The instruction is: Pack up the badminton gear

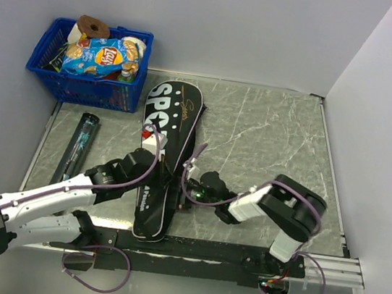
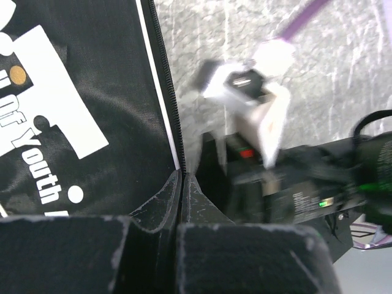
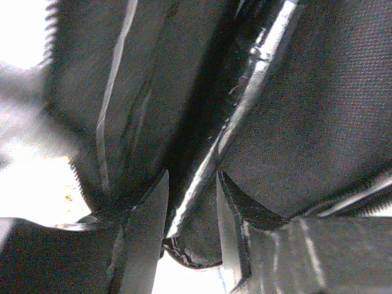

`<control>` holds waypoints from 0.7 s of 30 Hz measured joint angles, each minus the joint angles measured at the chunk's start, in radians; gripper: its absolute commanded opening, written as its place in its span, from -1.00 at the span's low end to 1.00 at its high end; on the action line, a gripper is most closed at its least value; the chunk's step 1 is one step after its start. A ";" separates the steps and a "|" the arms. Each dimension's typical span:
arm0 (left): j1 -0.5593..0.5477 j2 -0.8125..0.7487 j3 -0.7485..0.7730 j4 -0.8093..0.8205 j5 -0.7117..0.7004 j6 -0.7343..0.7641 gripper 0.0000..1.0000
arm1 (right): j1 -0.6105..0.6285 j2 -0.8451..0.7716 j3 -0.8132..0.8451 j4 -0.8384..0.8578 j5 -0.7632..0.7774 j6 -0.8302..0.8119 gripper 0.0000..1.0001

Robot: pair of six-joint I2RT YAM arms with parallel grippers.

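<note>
The black racket-shaped bag (image 1: 174, 118) lettered SPORT lies lengthwise in the middle of the table. My left gripper (image 1: 157, 176) rests on its lower half; in the left wrist view its fingertips (image 2: 181, 176) are pressed together on the zipper edge of the bag (image 2: 92, 92). My right gripper (image 1: 192, 184) is at the bag's right edge, its jaws around a fold of the bag (image 3: 306, 92), midpoint (image 3: 191, 180). The long dark tube (image 1: 80, 138) lies at the left. No rackets are in view.
A blue plastic basket (image 1: 80, 85) with a crisp packet (image 1: 103, 56) stands at the back left, off the table corner. Walls close in on the left, back and right. A black rail (image 1: 239, 255) runs along the near edge. The right arm (image 2: 306, 190) sits close beside my left gripper.
</note>
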 measured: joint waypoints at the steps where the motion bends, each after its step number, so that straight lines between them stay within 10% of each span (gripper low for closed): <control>1: -0.001 -0.006 -0.001 0.003 0.000 0.000 -0.98 | -0.006 -0.026 -0.013 -0.015 0.000 -0.010 -0.01; 12: -0.003 -0.008 -0.093 0.035 0.024 0.006 -0.98 | -0.247 -0.494 -0.047 -0.596 0.219 -0.234 0.32; 21: -0.039 0.109 -0.093 0.105 0.113 0.083 -0.98 | -0.463 -0.423 0.191 -0.848 0.347 -0.358 0.36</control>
